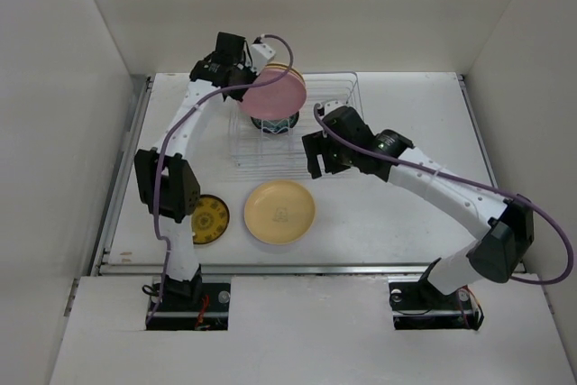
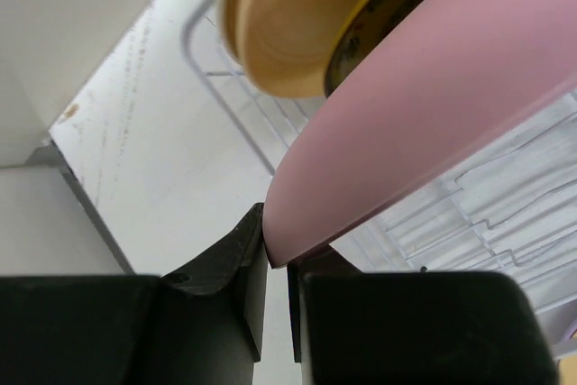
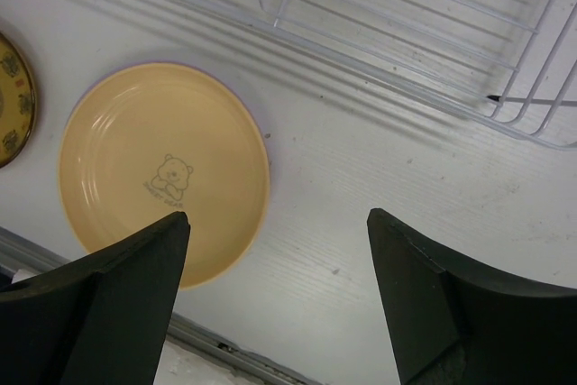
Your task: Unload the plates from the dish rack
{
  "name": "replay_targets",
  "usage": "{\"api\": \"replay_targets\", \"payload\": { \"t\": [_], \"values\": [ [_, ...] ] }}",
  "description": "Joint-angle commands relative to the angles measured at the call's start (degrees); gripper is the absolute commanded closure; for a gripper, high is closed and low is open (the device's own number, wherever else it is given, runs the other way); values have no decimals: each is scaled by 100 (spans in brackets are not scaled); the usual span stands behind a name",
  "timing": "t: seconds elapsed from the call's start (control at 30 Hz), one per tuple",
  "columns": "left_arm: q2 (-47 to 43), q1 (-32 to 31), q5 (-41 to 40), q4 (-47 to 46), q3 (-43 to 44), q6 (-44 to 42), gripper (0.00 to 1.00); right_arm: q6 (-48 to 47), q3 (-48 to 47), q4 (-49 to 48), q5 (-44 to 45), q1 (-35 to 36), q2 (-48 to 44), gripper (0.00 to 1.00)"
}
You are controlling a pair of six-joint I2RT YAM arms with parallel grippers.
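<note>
At the far left end of the dish rack [image 1: 335, 102], our left gripper [image 2: 276, 263] is clamped on the rim of a pink plate [image 2: 433, 96]. The two black fingers [image 2: 225, 263] pinch that rim with almost no gap between them. The plate stands on edge and leans over the rack's wires, rising up and away from the gripper (whether its bottom edge sits in a slot we cannot tell). Just behind it stands a tan plate [image 2: 288, 33], also on edge, close against the pink one.

Our right gripper [image 3: 278, 223] hangs wide open and holds nothing. It hovers over the rack's near right part, apart from every plate. A yellow plate [image 3: 162, 169] with a small bear drawn in its middle lies flat on the table, below and to the left of the open jaws. Beside that one, further left, a darker patterned plate [image 1: 209, 219] lies flat too, partly hidden by the left arm in the top view. Both flat plates sit well clear of the rack.
</note>
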State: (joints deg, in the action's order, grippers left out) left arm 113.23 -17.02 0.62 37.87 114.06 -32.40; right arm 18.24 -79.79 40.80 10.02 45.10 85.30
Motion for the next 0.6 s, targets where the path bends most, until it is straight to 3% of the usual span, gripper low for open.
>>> {"api": "replay_targets", "payload": {
  "t": [0.0, 0.2, 0.3, 0.37, 0.43, 0.57],
  "values": [
    [-775, -4, 211, -315, -68, 313, 100, 136, -230, -212, 342, 51, 40, 14],
    [-934, -4, -324, -596, 125, 550, 100, 582, -230, -117, 1123, 51, -13, 14],
    [-934, -4, -265, -1, 545, 919, 100, 1013, -353, 174, 1853, -27, -75, 14],
    [-865, -4, 164, 762, 984, 1051, 100, 1242, -353, 384, 2151, -158, -136, 14],
    [-777, -4, 998, 2264, 1661, 1052, 100, 1655, -353, 447, 2328, -265, -390, 14],
    [-644, -64, 2123, 4655, 1699, 324, 100, 2052, -29, 456, 2496, -502, -830, 14]
  ]
}}
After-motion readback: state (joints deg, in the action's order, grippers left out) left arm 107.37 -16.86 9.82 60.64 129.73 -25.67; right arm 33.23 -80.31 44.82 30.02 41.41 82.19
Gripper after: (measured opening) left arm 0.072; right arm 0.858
